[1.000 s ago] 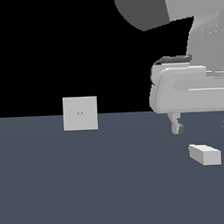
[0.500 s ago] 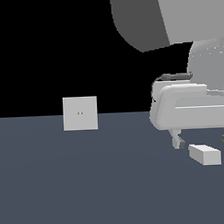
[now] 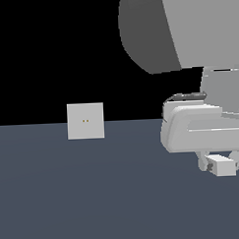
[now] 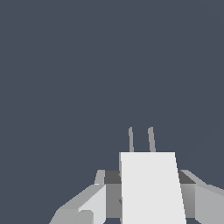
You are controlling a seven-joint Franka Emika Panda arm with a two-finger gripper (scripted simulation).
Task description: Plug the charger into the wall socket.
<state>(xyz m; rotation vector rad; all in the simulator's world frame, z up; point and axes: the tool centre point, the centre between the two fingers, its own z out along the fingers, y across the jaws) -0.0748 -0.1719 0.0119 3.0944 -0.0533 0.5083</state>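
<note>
Two thin prongs (image 4: 141,139) show only in the wrist view, jutting from the charger's (image 4: 152,188) end over bare counter (image 4: 87,78). From outside, the socket (image 3: 85,121) stands upright, well apart toward the exterior view's left. The fingers (image 3: 218,165) flank the charger; whether they grip it I cannot tell.

A flat, plain dark slate-blue floor (image 3: 95,191) carries everything. The wall socket (image 3: 85,121), a light-grey square panel, stands upright on it toward ten o'clock, at the far edge where floor meets black backdrop. The charger (image 3: 223,164), a small light-grey block, is low over the floor at four o'clock; contact cannot be told.
</note>
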